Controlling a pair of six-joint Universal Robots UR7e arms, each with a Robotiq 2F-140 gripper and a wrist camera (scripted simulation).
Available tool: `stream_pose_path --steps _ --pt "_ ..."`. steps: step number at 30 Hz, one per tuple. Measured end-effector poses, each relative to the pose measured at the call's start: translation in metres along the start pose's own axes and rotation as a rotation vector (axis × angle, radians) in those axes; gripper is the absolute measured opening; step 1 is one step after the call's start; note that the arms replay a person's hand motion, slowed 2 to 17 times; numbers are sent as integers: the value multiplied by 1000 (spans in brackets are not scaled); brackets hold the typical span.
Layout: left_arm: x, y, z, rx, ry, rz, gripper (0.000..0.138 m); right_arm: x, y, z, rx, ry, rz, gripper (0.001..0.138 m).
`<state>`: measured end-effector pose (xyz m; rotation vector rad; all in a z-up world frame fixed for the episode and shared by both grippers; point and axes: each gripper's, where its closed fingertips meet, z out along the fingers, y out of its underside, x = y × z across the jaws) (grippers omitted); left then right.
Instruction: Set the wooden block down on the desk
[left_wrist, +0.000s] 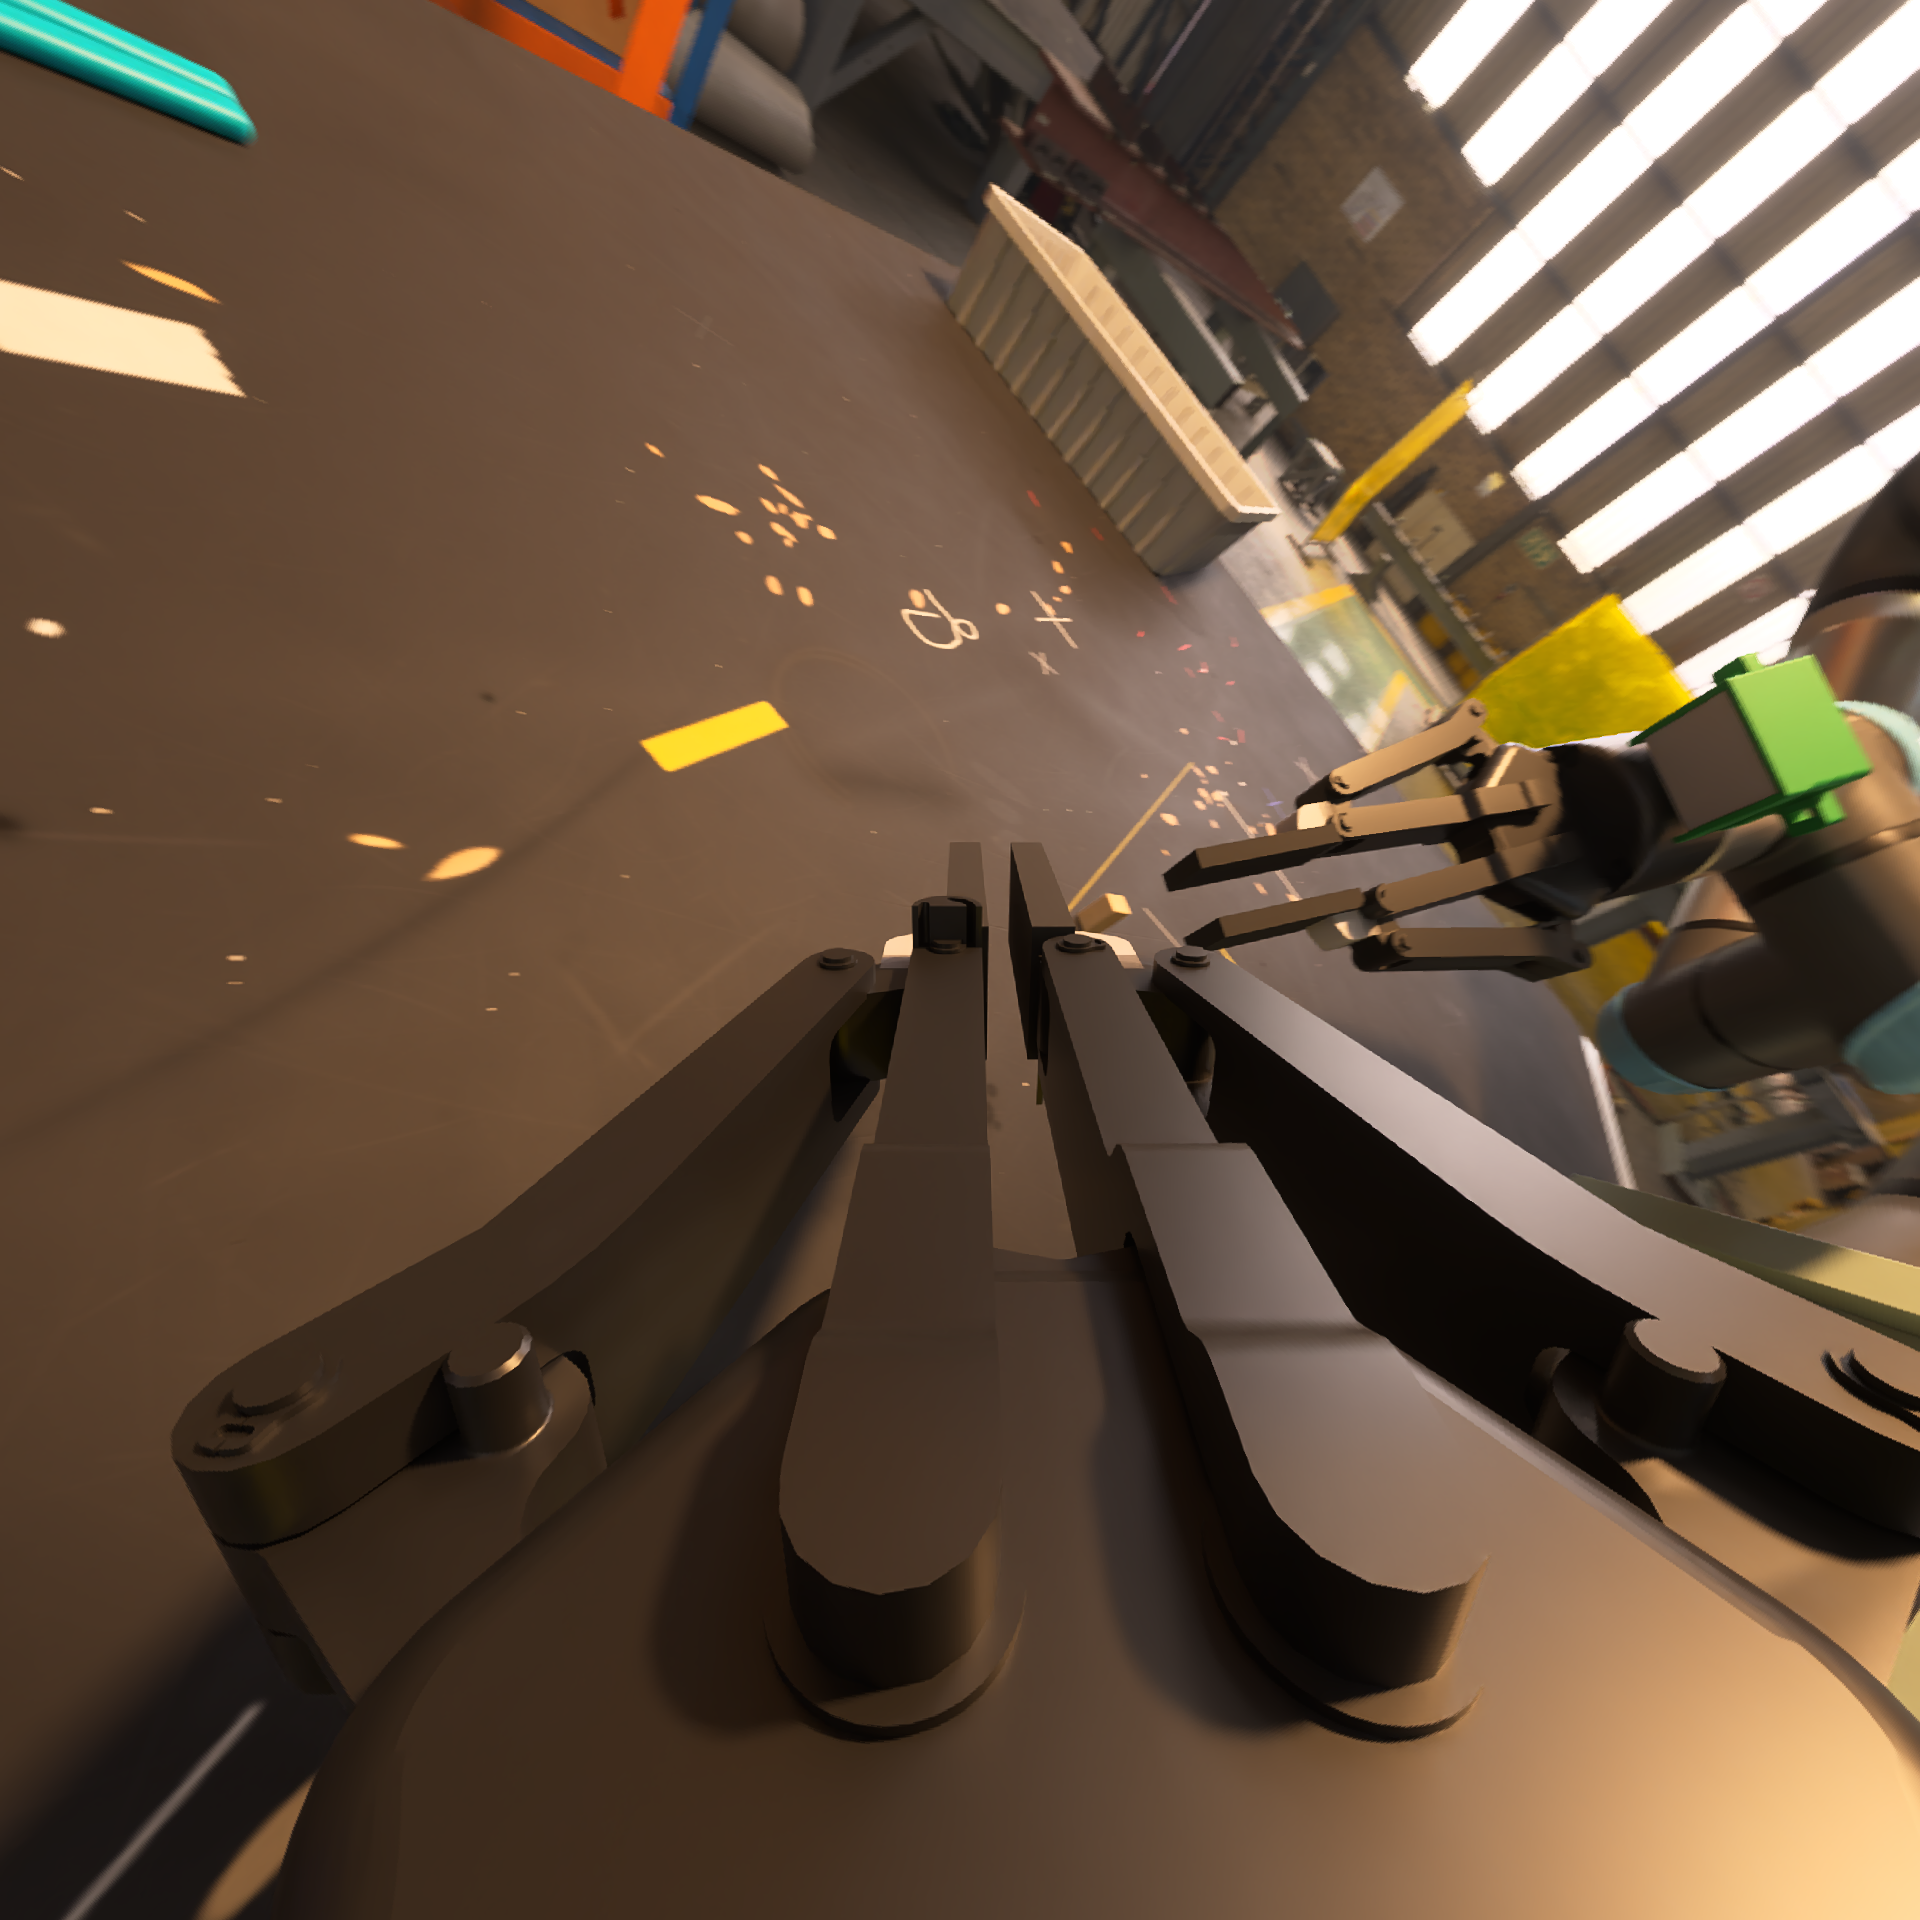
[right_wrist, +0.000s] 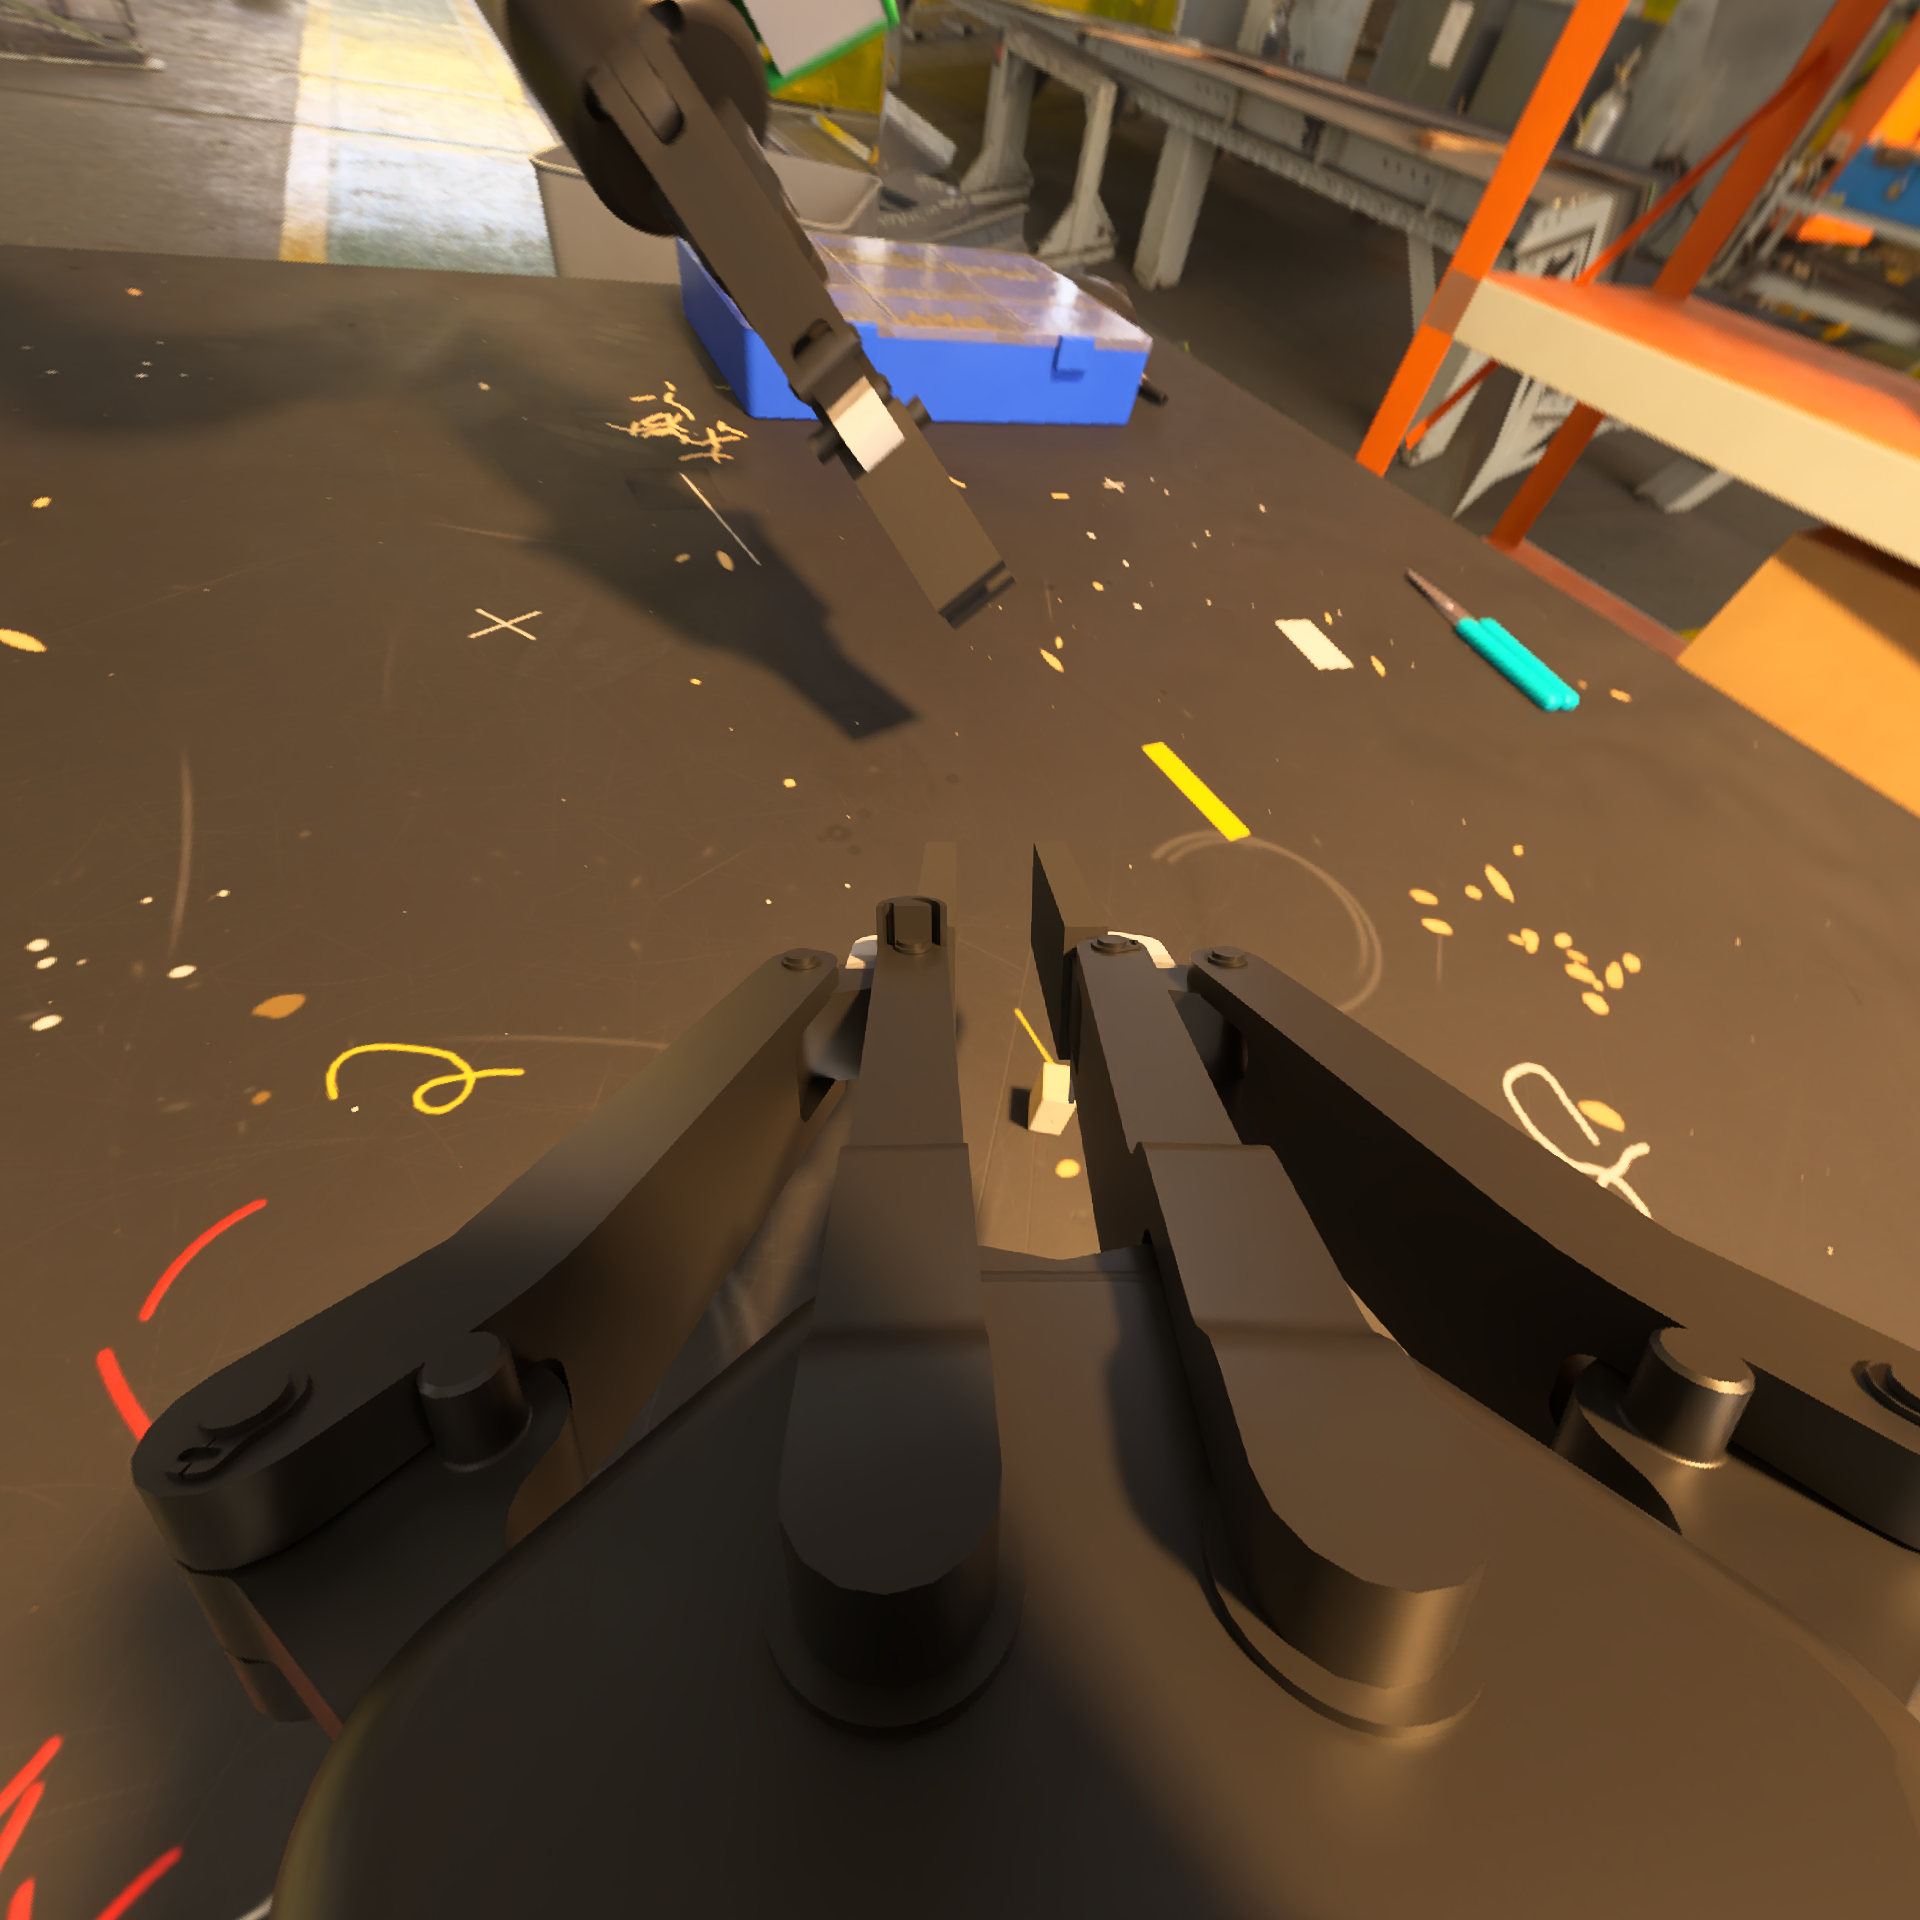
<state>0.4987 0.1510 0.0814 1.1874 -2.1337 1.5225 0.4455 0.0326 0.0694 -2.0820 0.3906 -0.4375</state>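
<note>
1. Warehouse racking and bright roof strips ring a dark, chalk-marked desk (right_wrist: 416, 831), with a blue case (right_wrist: 987, 374) at its far edge.
2. We see the block (right_wrist: 1049, 1103) small and pale, resting on the desk with its shadow beside it. It shows through the gap of the right gripper (right_wrist: 992, 862) but touches neither finger.
3. That gripper's fingers are parted and hold nothing. The left wrist view confirms the spread, with the block just beyond the tips.
4. The left gripper (left_wrist: 995, 862) hangs well apart, its fingers drawn nearly together and empty.
5. We judge the set-down all but done, so what remains is a clean retreat.
6. We should back the right gripper off along its own axis, keeping the fingers spread, so neither tip clips the block.
7. We keep the left arm out of the path.
</note>
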Motion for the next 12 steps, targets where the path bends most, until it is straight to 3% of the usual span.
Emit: stream_pose_path --steps 5,12 --pt "22 7 9 -27 83 -5 8 -8 -13 -3 40 25 -123 21" --pt "41 20 23 -82 100 48 7 -12 -24 -8 50 136 -340 22"
